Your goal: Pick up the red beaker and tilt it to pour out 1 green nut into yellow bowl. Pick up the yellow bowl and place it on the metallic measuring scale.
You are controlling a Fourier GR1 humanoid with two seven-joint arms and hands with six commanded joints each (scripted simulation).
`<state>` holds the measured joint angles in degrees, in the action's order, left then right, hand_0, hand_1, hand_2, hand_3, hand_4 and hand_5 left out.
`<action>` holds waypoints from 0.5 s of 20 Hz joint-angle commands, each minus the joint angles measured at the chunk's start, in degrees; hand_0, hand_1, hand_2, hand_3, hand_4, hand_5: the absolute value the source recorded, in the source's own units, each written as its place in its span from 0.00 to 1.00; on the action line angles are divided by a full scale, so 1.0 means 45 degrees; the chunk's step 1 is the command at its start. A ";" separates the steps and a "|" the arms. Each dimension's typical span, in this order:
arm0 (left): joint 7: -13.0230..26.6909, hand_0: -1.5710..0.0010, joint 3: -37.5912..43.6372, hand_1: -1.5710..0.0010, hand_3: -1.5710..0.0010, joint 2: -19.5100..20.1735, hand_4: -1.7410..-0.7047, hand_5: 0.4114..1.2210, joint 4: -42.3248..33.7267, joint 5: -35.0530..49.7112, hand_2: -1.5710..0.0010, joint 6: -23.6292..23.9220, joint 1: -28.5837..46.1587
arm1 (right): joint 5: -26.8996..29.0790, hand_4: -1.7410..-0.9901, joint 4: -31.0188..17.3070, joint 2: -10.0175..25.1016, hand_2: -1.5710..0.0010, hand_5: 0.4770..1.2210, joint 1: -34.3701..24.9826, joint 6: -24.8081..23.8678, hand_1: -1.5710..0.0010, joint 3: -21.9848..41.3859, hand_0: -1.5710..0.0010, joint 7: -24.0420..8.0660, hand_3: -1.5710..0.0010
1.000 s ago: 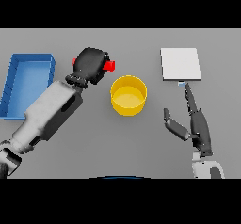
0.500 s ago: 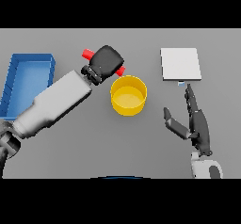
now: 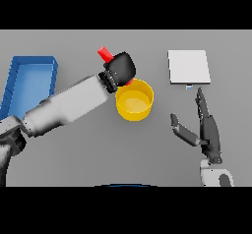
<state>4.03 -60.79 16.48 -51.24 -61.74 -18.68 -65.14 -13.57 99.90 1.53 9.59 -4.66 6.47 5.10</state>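
Left hand (image 3: 119, 69) is carrying the red beaker (image 3: 104, 53) in toward the yellow bowl (image 3: 134, 100). A second ago it was hanging well to the left of the bowl; half a second ago it was near the bowl's left rim; now the hand is sitting over the far-left rim, overlapping it. The beaker is tilting, its far end sticking out up-left of the hand and a sliver of red showing at the rim side. Fingers are curling tight round the beaker.

Judgement: the carry is ending and the pour is starting; the bowl lift and the move to the scale (image 3: 189, 67) are not yet begun.

The bowl is sitting left of the scale, apart from it. A blue tray (image 3: 29, 70) is lying far left of the bowl.

Right hand (image 3: 205, 130) is idling right of the bowl, below the scale, fingers straight and spread, holding nothing.

Hard to read: the hand is covering most of the beaker, mouth included. No green nut is showing, in beaker or bowl. Whether the beaker touches the rim, cannot tell.
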 commanded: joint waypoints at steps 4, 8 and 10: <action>-0.0532 0.00 -0.0796 0.00 0.00 0.0046 0.00 1.00 0.0457 -0.0386 0.00 -0.0219 -0.0786 | -0.0274 0.64 -0.0160 -0.0060 1.00 0.15 -0.0062 -0.0049 1.00 0.0165 1.00 -0.0218 1.00; -0.0931 0.00 -0.1727 0.00 0.00 -0.0031 0.01 1.00 0.0668 -0.0785 0.00 -0.0593 -0.1451 | -0.0341 0.70 -0.0090 0.0072 1.00 0.15 -0.0060 -0.0125 1.00 0.0065 1.00 -0.0224 1.00; -0.1096 0.00 -0.2227 0.00 0.00 -0.0072 0.01 1.00 0.0734 -0.1044 0.00 -0.0359 -0.1617 | -0.0475 0.71 -0.0209 -0.0043 1.00 0.15 0.0056 -0.0185 1.00 0.0189 1.00 -0.0023 1.00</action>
<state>-0.93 -70.81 16.13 -47.96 -66.33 -20.32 -72.42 -15.72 98.95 1.33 9.86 -5.47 7.33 4.87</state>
